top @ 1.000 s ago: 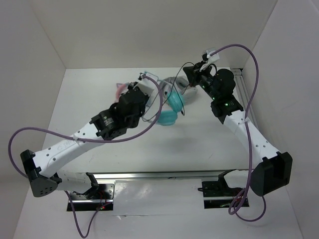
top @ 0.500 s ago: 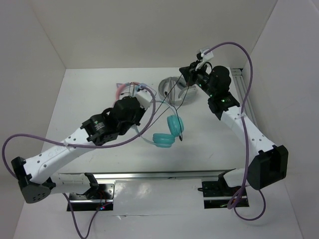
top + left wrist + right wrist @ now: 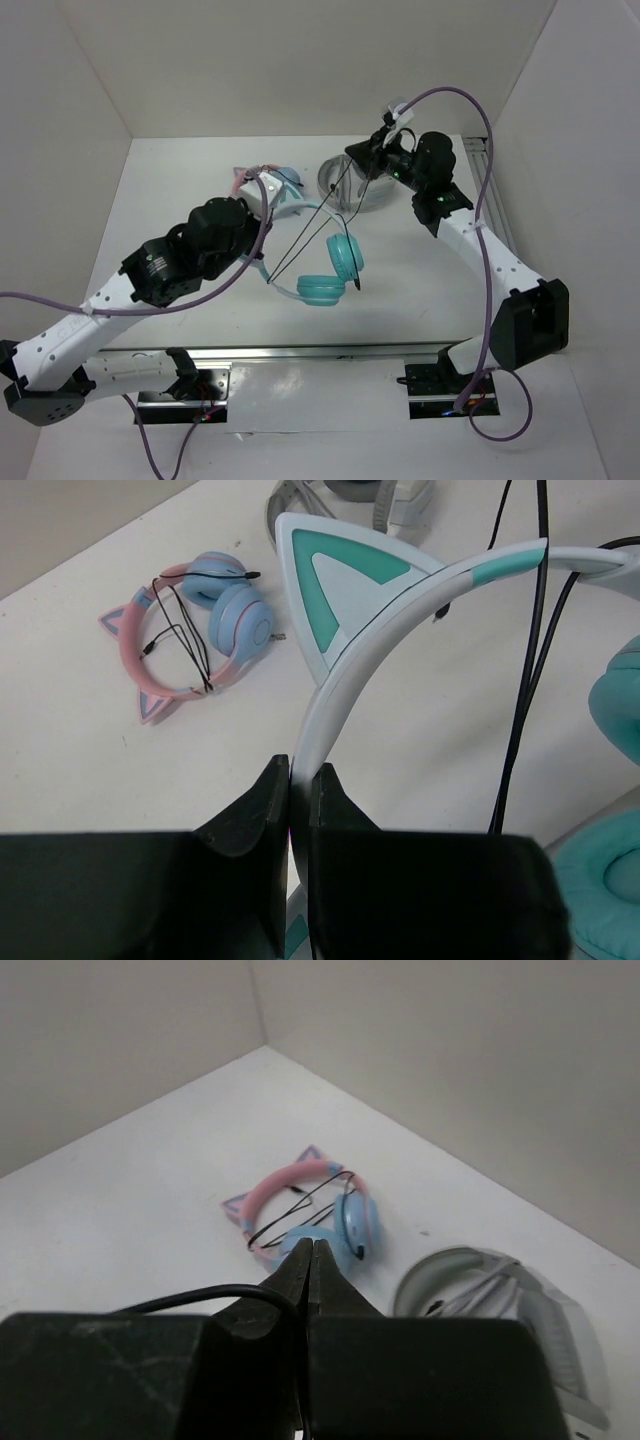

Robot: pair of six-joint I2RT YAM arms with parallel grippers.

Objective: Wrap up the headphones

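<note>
Teal headphones held by both arms over the middle of the worktop.

The headphones (image 3: pixel 335 262) are mid-worktop (image 3: pixel 420 290), with the earcups toward the near edge; they hang clear of it. The left gripper (image 3: pixel 300 775) is clamped on the white headband just below a cat ear. The thin black cable (image 3: pixel 220 1291) runs taut back to the right gripper (image 3: pixel 308 1252), whose fingers are pinched together on it. Farther back lie the pink headphones (image 3: pixel 190 630), beside the left gripper, and the grey headphones (image 3: pixel 500 1300), near the right one.
</note>
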